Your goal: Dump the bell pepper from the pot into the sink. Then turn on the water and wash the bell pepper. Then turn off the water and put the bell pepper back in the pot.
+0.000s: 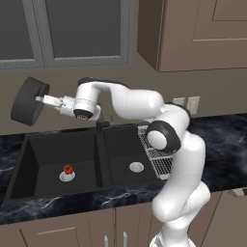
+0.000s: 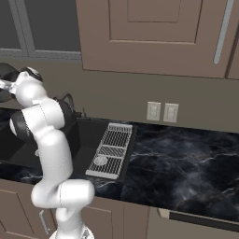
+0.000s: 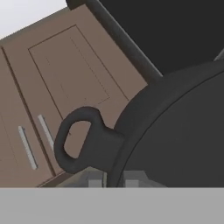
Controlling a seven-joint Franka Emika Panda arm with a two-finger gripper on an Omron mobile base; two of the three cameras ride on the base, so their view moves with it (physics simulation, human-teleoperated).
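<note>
Careful: you have the pot (image 1: 29,101) tipped on its side, high over the left basin of the sink (image 1: 48,149), with the jaws (image 1: 42,100) clamped narrow on its rim. The grip looks thin, so a quick swing could let it twist or slip and drop onto the basin or the counter (image 1: 212,140). The bell pepper (image 1: 68,169) already lies on the left drain, well below the jaws. In the hand view the pot's rim (image 3: 131,127) runs between the fingertips, beside its loop handle (image 3: 76,140).

A kitchen: double sink (image 1: 34,159) (black), marble counter (image 2: 186,158), wall cabinets (image 2: 149,37).
</note>
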